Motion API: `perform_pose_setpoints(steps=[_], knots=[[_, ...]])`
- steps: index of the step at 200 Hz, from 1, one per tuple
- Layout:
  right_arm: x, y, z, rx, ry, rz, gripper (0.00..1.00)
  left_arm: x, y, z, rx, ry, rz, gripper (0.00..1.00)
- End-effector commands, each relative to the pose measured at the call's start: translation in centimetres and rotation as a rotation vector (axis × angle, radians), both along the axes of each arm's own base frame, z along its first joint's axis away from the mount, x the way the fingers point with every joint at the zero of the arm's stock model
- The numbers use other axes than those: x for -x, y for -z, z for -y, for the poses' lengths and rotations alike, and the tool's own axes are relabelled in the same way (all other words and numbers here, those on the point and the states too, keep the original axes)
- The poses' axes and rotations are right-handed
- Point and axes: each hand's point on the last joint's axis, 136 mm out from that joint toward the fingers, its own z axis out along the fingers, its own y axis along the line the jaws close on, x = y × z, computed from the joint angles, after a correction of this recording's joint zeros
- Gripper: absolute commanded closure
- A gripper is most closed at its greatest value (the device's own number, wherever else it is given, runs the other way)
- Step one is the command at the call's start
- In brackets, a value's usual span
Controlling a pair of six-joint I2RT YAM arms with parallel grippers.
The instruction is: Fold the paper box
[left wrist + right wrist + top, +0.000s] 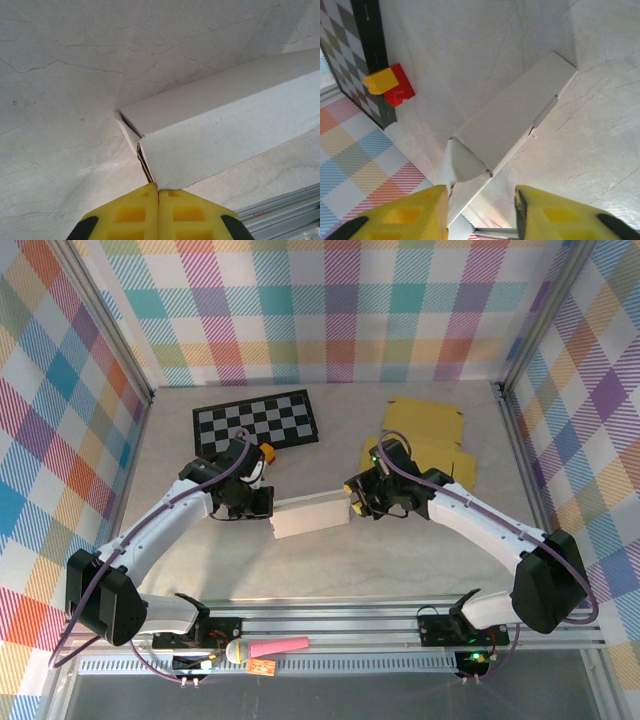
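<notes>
- At the near corner of the paper box (pixel 230 135), the left claw (pixel 158 195) has its fingers pressed together. The thin corner edge of the box runs into the seam between them, which I judge to be a pinch on the paper wall.
- Right claw (pixel 480 192): fingers stand apart and hold nothing. The rounded end flap (pixel 465 165) lies just ahead of the gap, with no contact visible.
- Box position: mid-table (pixel 400 570), lying long and flat between the two claws, partly formed, with the right end not yet closed.
- Step in hand, as judged: tucking that end flap.
  - The left pinch should serve as a firm anchor.
  - The right claw should push square to the crease, low and slow, so the box neither skids nor buckles.
- Pose: left arm (pixel 160 530) and right arm (pixel 480 520) reach forward from their bases and bend inward, wrists facing each other across the box.
- Beyond the work:
  - A checkered mat (pixel 255 420) lies behind the left arm, with a red and yellow block (pixel 395 87) at its edge.
  - Yellow sheets (pixel 425 425) lie behind the right arm.
</notes>
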Motion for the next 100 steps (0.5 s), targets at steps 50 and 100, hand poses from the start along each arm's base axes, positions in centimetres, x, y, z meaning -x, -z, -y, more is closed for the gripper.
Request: perform_pose_setpoints(steps=[50,100], knots=[[1.5,3.0,0.5,0.035,-0.015,-0.094,0.67,0.7,0.5,0.2,0.009,0.003,-0.053,0.96],[2.4,4.1,1.1,0.074,-0.027,-0.141,0.69,0.6,-3.2,0.3,0.107,-0.105,0.013,0.57]])
